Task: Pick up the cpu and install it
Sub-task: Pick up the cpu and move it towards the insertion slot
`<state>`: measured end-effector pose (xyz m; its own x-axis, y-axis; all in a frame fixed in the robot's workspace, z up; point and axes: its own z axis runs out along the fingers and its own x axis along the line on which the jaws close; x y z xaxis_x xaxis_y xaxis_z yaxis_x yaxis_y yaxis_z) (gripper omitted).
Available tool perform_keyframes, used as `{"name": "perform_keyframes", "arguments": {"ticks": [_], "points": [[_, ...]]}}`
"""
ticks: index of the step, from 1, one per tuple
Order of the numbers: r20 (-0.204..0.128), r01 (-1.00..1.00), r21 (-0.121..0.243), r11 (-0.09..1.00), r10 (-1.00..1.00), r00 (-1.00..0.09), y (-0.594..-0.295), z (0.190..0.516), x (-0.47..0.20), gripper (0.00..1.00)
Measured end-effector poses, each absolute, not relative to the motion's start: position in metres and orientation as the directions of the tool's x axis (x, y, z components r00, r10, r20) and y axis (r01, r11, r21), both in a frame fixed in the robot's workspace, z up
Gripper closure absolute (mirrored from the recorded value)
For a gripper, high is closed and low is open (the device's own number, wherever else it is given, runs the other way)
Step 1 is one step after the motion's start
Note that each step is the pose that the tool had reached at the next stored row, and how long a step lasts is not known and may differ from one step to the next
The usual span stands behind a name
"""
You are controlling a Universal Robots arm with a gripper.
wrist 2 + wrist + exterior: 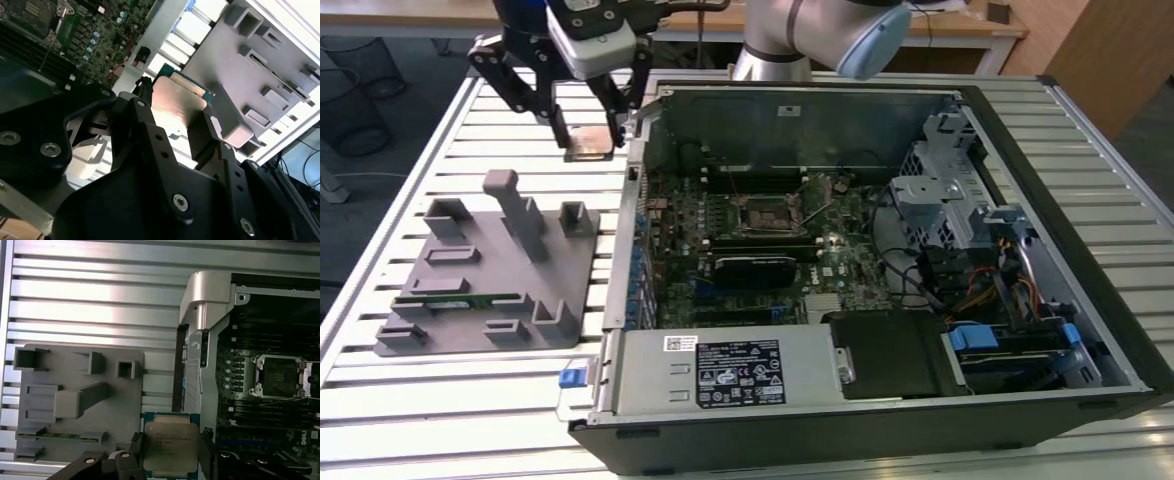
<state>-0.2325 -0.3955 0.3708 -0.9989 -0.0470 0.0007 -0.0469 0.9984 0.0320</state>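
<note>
**A:** where's the cpu (591,152) at right now?

**B:** Upper left of the exterior view. The gripper (591,138) has it pinched by two opposite edges between its fingers, up off the slatted table (414,150), just beside the open computer case (854,440).

**A:** and the socket (767,214)?

**B:** Middle of the board, well apart from the chip. The grey fixture tray (480,290) sits lower left. In the first wrist view the silver top faces the camera.

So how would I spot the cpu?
Start at the open computer case; just off its side on the exterior view's left hangs the black gripper. The cpu is the small flat square pinched between its fingers, silvery-topped, unlike the long green memory stick in the grey fixture.
</note>
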Motion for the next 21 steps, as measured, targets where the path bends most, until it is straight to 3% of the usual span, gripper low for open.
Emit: {"name": "perform_keyframes", "arguments": {"ticks": [21], "points": [[0.001, -0.032, 0.032, 0.999, -0.032, -0.999, -0.395, 0.371, -0.185, 0.47]]}}
